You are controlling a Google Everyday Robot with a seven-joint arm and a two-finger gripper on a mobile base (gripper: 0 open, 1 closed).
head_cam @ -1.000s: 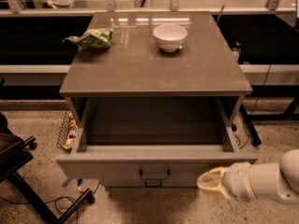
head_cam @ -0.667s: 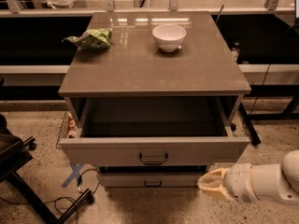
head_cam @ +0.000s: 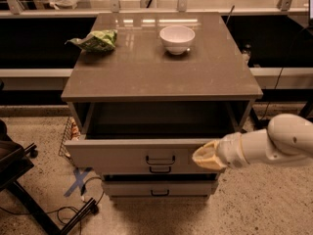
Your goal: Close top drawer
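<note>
The top drawer (head_cam: 122, 153) of the grey-brown cabinet stands pulled out about halfway, its flat front panel facing me with a small dark bar handle (head_cam: 160, 159) at its centre. Its inside is dark and mostly hidden under the cabinet top. My gripper (head_cam: 204, 155), pale yellow at the end of a white arm, is against the right part of the drawer front, to the right of the handle.
A white bowl (head_cam: 177, 38) and a green crumpled bag (head_cam: 95, 40) lie on the cabinet top (head_cam: 161, 77). Two lower drawers (head_cam: 156, 187) sit below. A dark chair base (head_cam: 29, 199) and cables are on the floor at left. A wire basket (head_cam: 70, 133) stands beside the cabinet.
The top drawer has slid inward, from wide open to about half open. My gripper has moved up and forward from below the drawer's right corner to its front panel.
</note>
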